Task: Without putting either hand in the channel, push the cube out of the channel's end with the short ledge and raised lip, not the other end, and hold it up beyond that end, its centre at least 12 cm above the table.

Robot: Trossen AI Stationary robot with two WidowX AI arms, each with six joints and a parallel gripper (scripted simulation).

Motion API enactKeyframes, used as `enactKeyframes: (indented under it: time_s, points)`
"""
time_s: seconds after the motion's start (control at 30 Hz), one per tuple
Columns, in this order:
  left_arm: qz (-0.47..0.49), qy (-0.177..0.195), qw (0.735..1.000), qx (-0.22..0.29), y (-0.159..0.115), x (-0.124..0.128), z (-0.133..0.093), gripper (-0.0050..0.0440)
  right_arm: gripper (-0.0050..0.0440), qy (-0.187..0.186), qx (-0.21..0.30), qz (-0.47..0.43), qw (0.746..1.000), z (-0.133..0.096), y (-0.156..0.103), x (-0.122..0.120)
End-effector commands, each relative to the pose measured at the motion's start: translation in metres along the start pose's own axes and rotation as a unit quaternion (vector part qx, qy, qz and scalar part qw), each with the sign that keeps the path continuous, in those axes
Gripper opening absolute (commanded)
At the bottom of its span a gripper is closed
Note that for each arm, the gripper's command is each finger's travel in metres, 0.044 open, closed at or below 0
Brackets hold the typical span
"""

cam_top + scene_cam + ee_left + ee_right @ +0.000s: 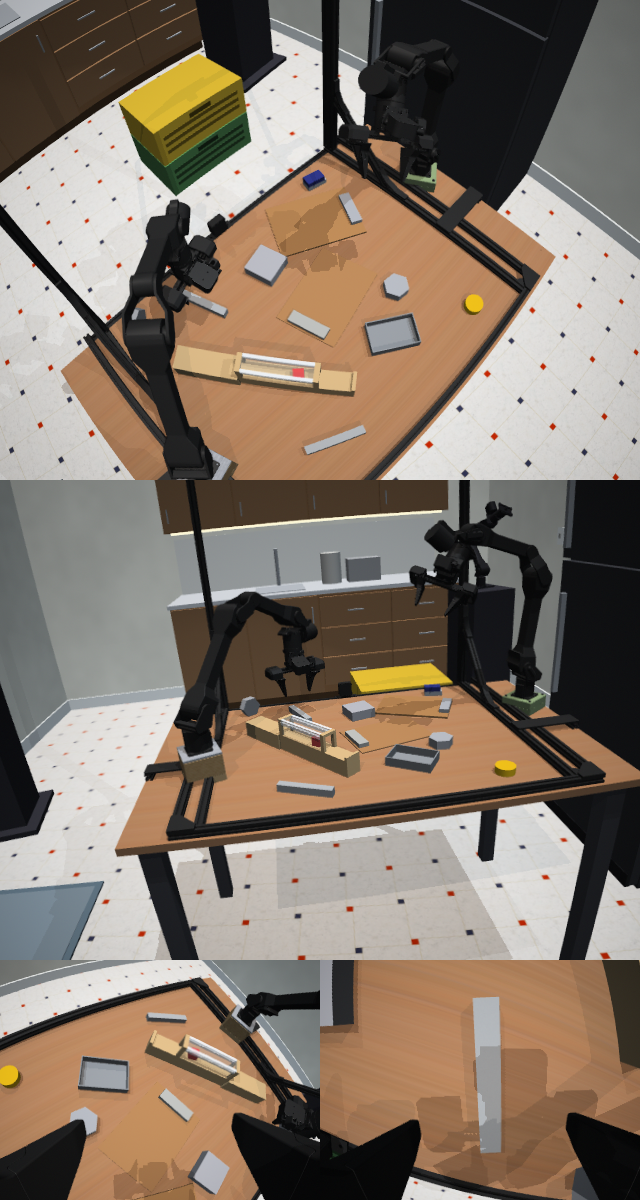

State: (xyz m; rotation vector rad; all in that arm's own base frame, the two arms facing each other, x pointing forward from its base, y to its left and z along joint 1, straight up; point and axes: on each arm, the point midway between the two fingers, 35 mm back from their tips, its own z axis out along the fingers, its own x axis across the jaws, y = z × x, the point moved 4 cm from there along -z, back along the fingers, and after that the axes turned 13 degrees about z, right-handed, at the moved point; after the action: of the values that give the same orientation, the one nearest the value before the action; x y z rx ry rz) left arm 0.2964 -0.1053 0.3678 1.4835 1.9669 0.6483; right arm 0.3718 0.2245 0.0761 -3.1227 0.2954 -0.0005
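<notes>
The wooden channel (pixel 273 369) lies near the table's front edge, with clear walls and white rails; it also shows in the exterior view (pixel 305 735) and the left wrist view (pixel 203 1056). The red cube (pixel 298 372) sits inside it, near the end with the short ledge and raised lip (pixel 341 381). My right gripper (pixel 295 684) is open and empty, hovering above a grey bar (pixel 488 1074) behind the channel's long-ledge end. My left gripper (pixel 435 596) is open and empty, high above the far side of the table.
More grey bars lie in front of the channel (pixel 334 439), on a cardboard sheet (pixel 308 323) and at the back (pixel 350 207). A grey block (pixel 265 264), hexagon (pixel 396 285), tray (pixel 391 333), yellow disc (pixel 474 303) and blue block (pixel 313 178) are spread around.
</notes>
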Motion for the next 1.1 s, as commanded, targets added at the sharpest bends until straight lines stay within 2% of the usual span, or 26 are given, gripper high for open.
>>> enactKeyframes:
  time_s: [0.0,0.13,0.2,0.27,0.4,0.53,0.6,0.77,0.9,1.03,1.07]
  points:
    - [0.037,0.025,0.999,-0.008,-0.016,-0.04,0.0,0.04,0.04,0.0,-0.002,0.001,1.0,0.001,0.001,0.0]
    - [0.087,0.046,0.994,-0.039,-0.041,-0.087,-0.01,0.04,0.04,0.0,-0.002,0.001,1.0,0.001,0.001,0.0]
    - [0.087,0.046,0.994,-0.039,-0.041,-0.087,-0.01,0.04,0.04,0.0,-0.002,0.001,1.0,0.001,0.001,0.0]
    - [0.113,0.052,0.99,-0.063,-0.057,-0.111,-0.019,0.04,0.04,0.0,-0.002,0.001,1.0,0.001,0.001,0.0]
    - [0.163,0.049,0.978,-0.124,-0.093,-0.155,-0.045,0.04,0.04,0.0,-0.002,0.001,1.0,0.001,0.001,0.0]
    - [0.206,0.027,0.958,-0.196,-0.136,-0.193,-0.079,0.04,0.04,0.0,-0.002,0.001,1.0,0.001,0.001,0.0]
    - [0.213,0.021,0.954,-0.209,-0.145,-0.199,-0.086,0.04,0.04,0.0,-0.002,0.001,1.0,0.001,0.001,0.0]
    - [0.213,0.021,0.954,-0.209,-0.145,-0.199,-0.086,0.04,0.04,0.0,-0.002,0.001,1.0,0.001,0.001,0.0]
    - [0.213,0.021,0.954,-0.209,-0.145,-0.199,-0.086,0.04,0.0304,0.0,-0.002,0.001,1.0,0.015,0.0,0.0]
    - [0.213,0.021,0.954,-0.209,-0.145,-0.199,-0.086,0.04,0.0208,0.0,-0.002,0.001,1.0,0.016,0.0,0.0]
    - [0.213,0.021,0.954,-0.209,-0.145,-0.199,-0.086,0.04,0.02,0.0,-0.002,0.001,1.0,0.016,0.0,0.0]
